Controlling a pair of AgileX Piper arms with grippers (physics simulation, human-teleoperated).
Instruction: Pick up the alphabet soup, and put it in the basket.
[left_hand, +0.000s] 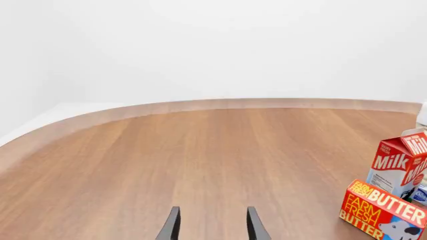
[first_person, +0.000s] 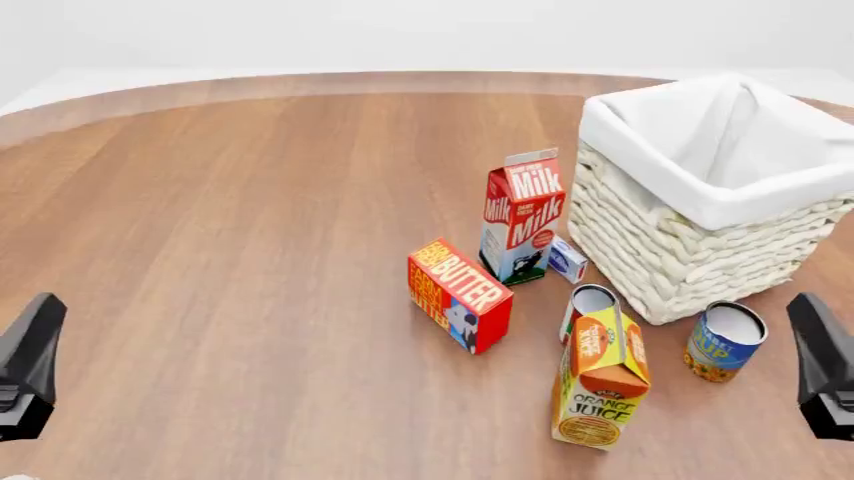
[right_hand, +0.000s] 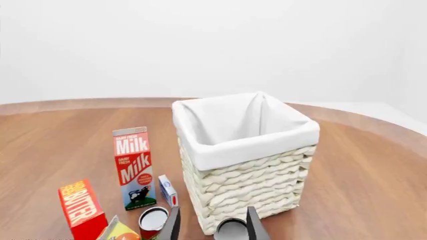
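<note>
The alphabet soup (first_person: 725, 342), a short can with a blue and orange-yellow label and a pale top, stands upright on the table just in front of the basket (first_person: 667, 240). The basket is large, woven and cream-white, with a white cloth lining. My right gripper (first_person: 825, 362) hangs open to the right of the can, apart from it. In the right wrist view the can's top (right_hand: 230, 231) shows low between the open fingers (right_hand: 255, 225), with the basket wall (right_hand: 253, 185) behind. My left gripper (first_person: 30, 362) is far off at the left, open and empty (left_hand: 213, 226).
A milk carton (first_person: 523, 215), a butter box (first_person: 458, 295) and a small white box (first_person: 567, 260) stand left of the basket. An orange juice carton (first_person: 601, 380) stands left of the soup, with a red-and-white can (first_person: 589, 303) right behind it.
</note>
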